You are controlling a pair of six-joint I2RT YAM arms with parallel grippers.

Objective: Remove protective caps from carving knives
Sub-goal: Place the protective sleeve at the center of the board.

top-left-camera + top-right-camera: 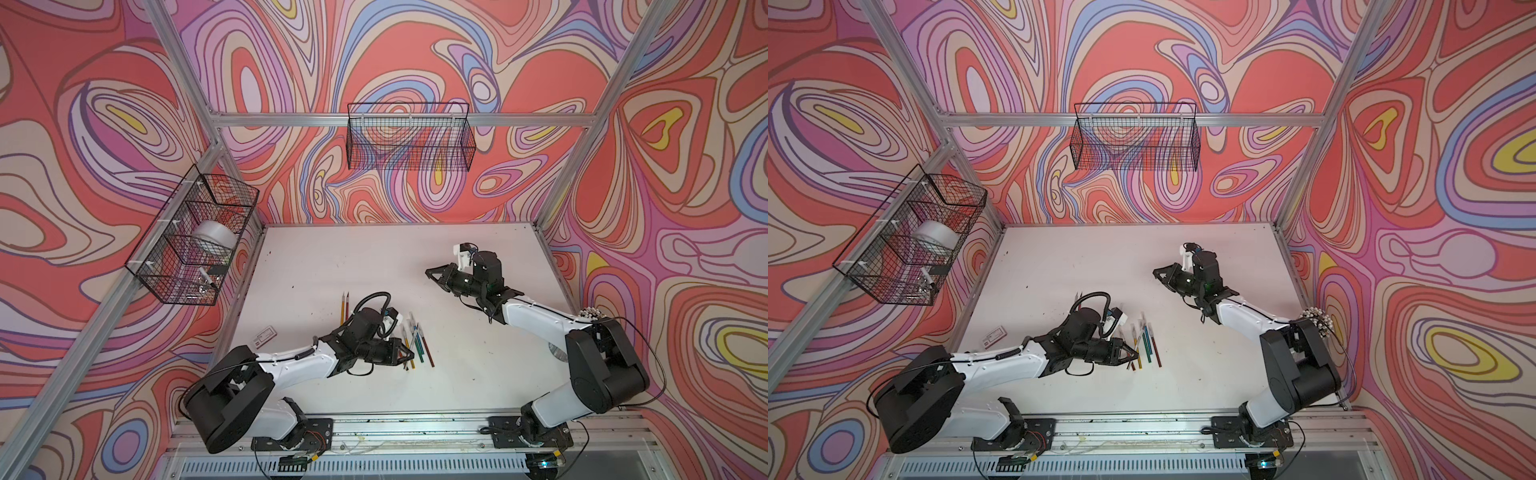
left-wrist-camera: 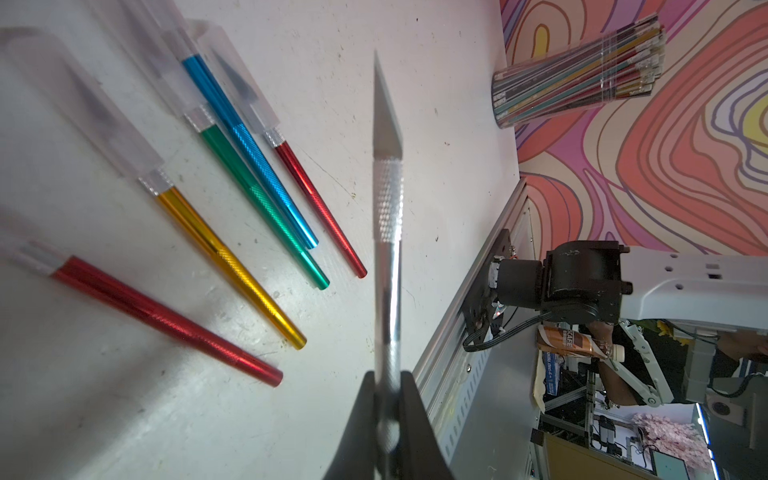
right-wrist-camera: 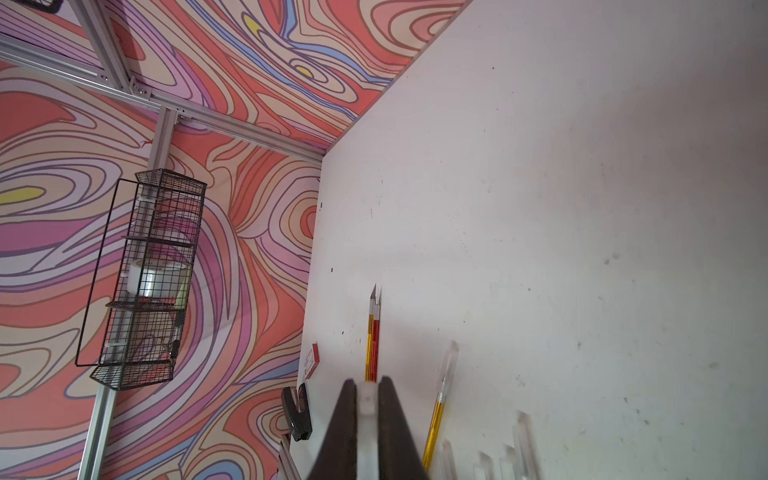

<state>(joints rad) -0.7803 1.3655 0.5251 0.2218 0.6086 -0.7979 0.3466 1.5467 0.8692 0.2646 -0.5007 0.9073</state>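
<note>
Silver knife (image 2: 387, 208), whitish cap (image 3: 368, 401), brown "CAFE" bottle (image 2: 561, 343)

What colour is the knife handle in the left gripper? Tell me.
Silver; the knife shows best in the left wrist view.

Both top views: even, diffuse light, moderately bright. The white desk (image 1: 374, 266) shows no glare, only a soft shadow beneath the left arm (image 1: 291, 365). Wide-angle distortion splays the aluminium frame post (image 1: 178, 58) toward the edge.

Left wrist view: the silver knife (image 2: 388, 199) is sharp mid-length and the gold knife (image 2: 232, 262) carries streak highlights. The left tool (image 2: 388, 384) and the near red knife (image 2: 166, 321) are blurred.

Right wrist view: dimmer, with a grey cast on the desk. The right tool (image 3: 368, 386), its protective cap (image 3: 368, 401) and the caps (image 3: 521, 436) at the picture's edge are out of focus.
</note>
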